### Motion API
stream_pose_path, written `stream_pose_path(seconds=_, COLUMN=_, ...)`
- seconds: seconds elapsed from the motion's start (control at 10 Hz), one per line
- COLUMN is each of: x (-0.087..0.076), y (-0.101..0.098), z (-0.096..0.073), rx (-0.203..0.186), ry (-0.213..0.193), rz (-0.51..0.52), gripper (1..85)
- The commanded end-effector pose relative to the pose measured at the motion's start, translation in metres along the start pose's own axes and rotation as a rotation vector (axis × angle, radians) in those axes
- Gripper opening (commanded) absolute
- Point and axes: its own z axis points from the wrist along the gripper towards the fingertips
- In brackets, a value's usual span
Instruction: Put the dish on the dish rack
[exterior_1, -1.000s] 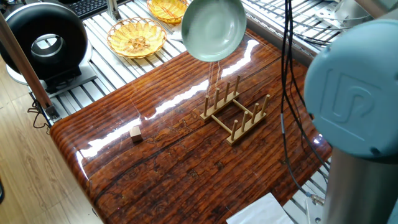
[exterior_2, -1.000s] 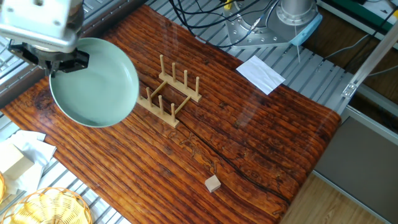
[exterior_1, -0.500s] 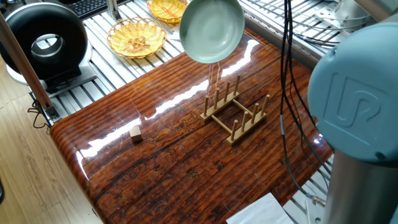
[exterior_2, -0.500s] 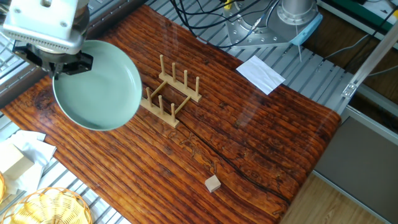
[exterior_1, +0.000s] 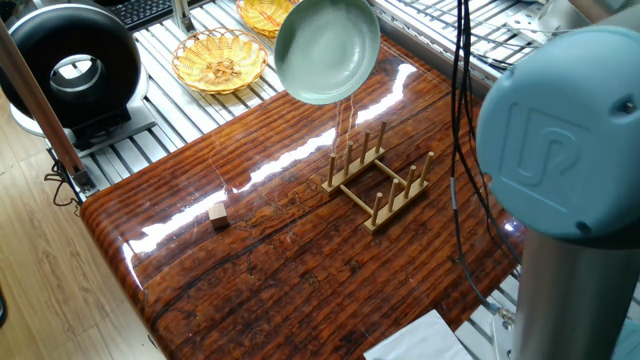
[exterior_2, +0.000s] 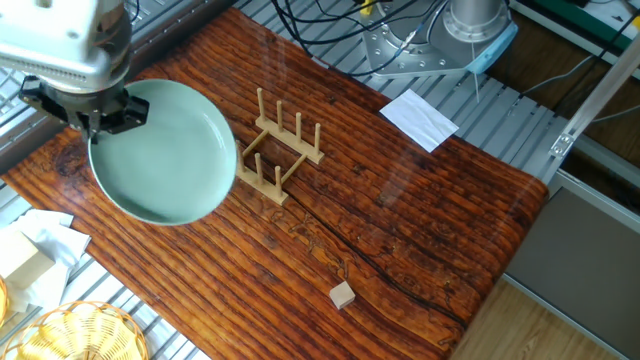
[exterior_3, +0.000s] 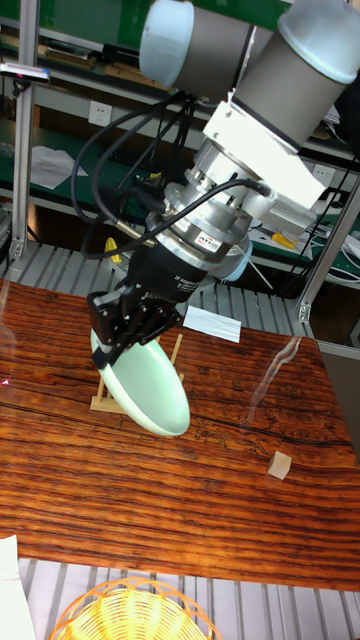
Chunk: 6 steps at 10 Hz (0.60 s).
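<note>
The pale mint-green dish (exterior_1: 326, 52) (exterior_2: 163, 152) (exterior_3: 145, 390) hangs tilted in the air above the table, held by its rim. My gripper (exterior_2: 95, 112) (exterior_3: 128, 335) is shut on the dish's upper edge. The small light-wood dish rack (exterior_1: 379, 177) (exterior_2: 274, 152) stands on the wooden table with nothing between its pegs. In the other fixed view the dish's right edge comes close to the rack's left end. In the tall fixed view the dish hides most of the rack (exterior_3: 103, 398).
A tiny wooden cube (exterior_1: 218, 213) (exterior_2: 343, 294) (exterior_3: 280, 464) lies on the table away from the rack. Wicker baskets (exterior_1: 219, 59) (exterior_3: 132, 611) sit off the table's edge. A white paper (exterior_2: 418, 117) lies near the arm's base. Cables (exterior_1: 462, 120) hang by the arm.
The dish has moved with the gripper: leftward in one fixed view, and down and toward the rack in the other fixed view. The rack and cube have stayed put.
</note>
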Motion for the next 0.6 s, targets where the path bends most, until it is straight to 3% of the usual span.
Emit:
stream_pose_path(seconds=0.0, x=-0.013, y=0.012, z=-0.001, rx=-0.061, ry=-0.046, rz=0.009, gripper=1.0)
stream_pose_path(seconds=0.3, x=-0.019, y=0.031, z=-0.003, rx=-0.137, ry=-0.068, rz=0.038, gripper=1.0)
stream_pose_path(seconds=0.5, x=-0.023, y=0.036, z=-0.004, rx=-0.159, ry=-0.079, rz=0.065, gripper=1.0)
